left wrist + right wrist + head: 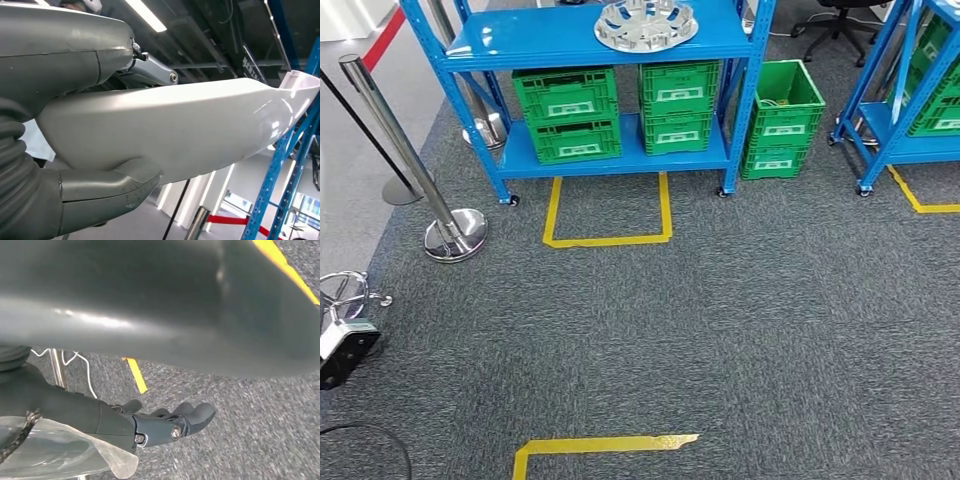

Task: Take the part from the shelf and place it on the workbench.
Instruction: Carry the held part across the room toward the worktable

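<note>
The part [645, 24] is a round silver metal disc with raised ribs, lying on the upper board of the blue shelf [546, 40] at the far middle of the head view. It lies some way ahead across the grey carpet. My left hand [86, 65] hangs at my side with its thick grey thumb [113, 192] apart from its fingers [151, 71] and nothing in it. My right hand [151, 425] hangs over the carpet, its dark fingers [192, 415] stretched out and holding nothing.
Green crates [569, 110] fill the shelf's lower board, and another green crate [782, 115] stands on the floor to its right. Chrome barrier posts [456, 232] stand at the left. A second blue shelf [901, 110] stands at the right. Yellow tape [607, 240] marks the carpet.
</note>
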`<act>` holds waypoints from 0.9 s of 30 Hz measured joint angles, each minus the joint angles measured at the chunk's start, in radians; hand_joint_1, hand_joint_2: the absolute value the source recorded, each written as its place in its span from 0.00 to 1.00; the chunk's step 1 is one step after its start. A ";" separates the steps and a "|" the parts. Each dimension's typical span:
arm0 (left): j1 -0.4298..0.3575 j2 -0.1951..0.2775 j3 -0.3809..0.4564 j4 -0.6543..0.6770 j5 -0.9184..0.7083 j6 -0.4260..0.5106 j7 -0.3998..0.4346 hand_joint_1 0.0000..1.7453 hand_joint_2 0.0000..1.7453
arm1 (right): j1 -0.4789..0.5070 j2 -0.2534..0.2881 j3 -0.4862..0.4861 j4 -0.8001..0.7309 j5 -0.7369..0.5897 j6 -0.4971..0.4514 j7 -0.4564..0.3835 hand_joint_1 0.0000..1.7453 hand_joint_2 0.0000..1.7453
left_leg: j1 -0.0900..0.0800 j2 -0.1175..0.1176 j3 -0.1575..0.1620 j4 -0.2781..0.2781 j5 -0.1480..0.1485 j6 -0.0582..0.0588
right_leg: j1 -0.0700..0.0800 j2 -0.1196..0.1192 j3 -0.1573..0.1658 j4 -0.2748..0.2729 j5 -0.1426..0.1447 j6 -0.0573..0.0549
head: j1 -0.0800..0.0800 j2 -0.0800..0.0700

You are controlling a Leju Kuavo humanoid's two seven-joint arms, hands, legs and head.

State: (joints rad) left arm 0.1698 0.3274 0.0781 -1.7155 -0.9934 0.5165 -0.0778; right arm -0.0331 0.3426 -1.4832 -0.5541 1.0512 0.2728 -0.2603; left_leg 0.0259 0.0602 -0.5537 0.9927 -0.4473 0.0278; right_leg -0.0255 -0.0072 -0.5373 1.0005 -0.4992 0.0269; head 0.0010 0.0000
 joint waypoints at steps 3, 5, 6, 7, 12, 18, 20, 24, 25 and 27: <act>0.000 0.000 0.001 0.000 0.000 0.000 0.000 0.82 1.00 | -0.001 0.000 0.000 0.000 0.004 -0.009 -0.002 0.00 0.00 | 0.003 -0.001 0.000 -0.008 0.007 -0.018 | 0.006 -0.003 -0.002 0.001 0.000 -0.010 | 0.000 0.000; 0.000 0.000 0.002 0.000 0.000 0.001 0.000 0.82 1.00 | -0.001 0.000 0.000 0.000 0.008 -0.012 -0.004 0.00 0.00 | 0.007 -0.002 0.000 -0.012 0.011 -0.051 | 0.007 -0.005 -0.006 0.004 0.000 -0.012 | 0.001 0.000; 0.001 0.000 0.002 0.000 0.000 0.001 0.000 0.82 1.00 | -0.001 0.000 0.000 0.000 0.009 -0.014 -0.006 0.00 0.00 | 0.008 -0.002 0.000 -0.013 0.012 -0.066 | 0.008 -0.006 -0.008 0.005 0.000 -0.012 | 0.001 0.000; 0.002 0.000 0.002 0.000 0.000 0.002 0.000 0.82 1.00 | -0.001 0.000 0.000 0.000 0.010 -0.016 -0.007 0.00 0.00 | 0.009 -0.003 -0.001 -0.014 0.012 -0.076 | 0.008 -0.007 -0.009 0.006 0.000 -0.013 | 0.001 0.000; 0.005 0.000 0.010 0.000 0.001 0.005 0.000 0.82 1.00 | -0.001 0.000 0.000 0.000 0.011 -0.023 -0.011 0.00 0.00 | 0.009 -0.004 -0.003 -0.011 0.010 -0.082 | 0.008 -0.008 -0.009 0.006 0.000 -0.013 | 0.001 0.000; 0.010 0.000 0.016 0.000 0.002 0.011 -0.001 0.82 1.00 | -0.001 0.000 0.000 0.000 0.012 -0.023 -0.012 0.00 0.00 | 0.007 -0.006 -0.005 -0.007 0.006 -0.079 | 0.006 -0.009 -0.016 0.004 0.000 -0.012 | 0.002 0.000; 0.012 0.000 0.017 0.000 0.002 0.012 -0.002 0.82 1.00 | -0.001 0.000 0.000 0.000 0.012 -0.023 -0.012 0.00 0.00 | 0.006 -0.006 -0.005 -0.007 0.006 -0.078 | 0.005 -0.009 -0.016 0.003 0.001 -0.010 | 0.001 0.000; 0.012 0.000 0.017 0.000 0.003 0.011 -0.003 0.82 1.00 | -0.001 0.000 0.000 0.000 0.012 -0.023 -0.013 0.00 0.00 | 0.006 -0.006 -0.005 -0.006 0.006 -0.078 | 0.004 -0.009 -0.016 0.003 0.002 -0.009 | 0.001 0.000; 0.012 0.000 0.017 0.000 0.003 0.010 -0.003 0.82 1.00 | -0.001 0.000 0.000 0.000 0.013 -0.023 -0.013 0.00 0.00 | 0.006 -0.006 -0.005 -0.006 0.006 -0.078 | 0.004 -0.009 -0.016 0.003 0.002 -0.009 | 0.001 0.000; 0.012 0.000 0.017 0.000 0.003 0.010 -0.003 0.82 1.00 | -0.001 0.000 0.000 0.000 0.013 -0.024 -0.013 0.00 0.00 | 0.005 -0.006 -0.005 -0.006 0.006 -0.078 | 0.004 -0.009 -0.016 0.003 0.003 -0.008 | 0.001 0.000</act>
State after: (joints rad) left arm 0.1819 0.3273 0.0950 -1.7155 -0.9907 0.5268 -0.0809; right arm -0.0345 0.3426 -1.4828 -0.5539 1.0641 0.2491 -0.2735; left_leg 0.0314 0.0539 -0.5586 0.9871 -0.4409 -0.0500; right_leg -0.0213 -0.0160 -0.5529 1.0034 -0.4967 0.0184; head 0.0023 -0.0001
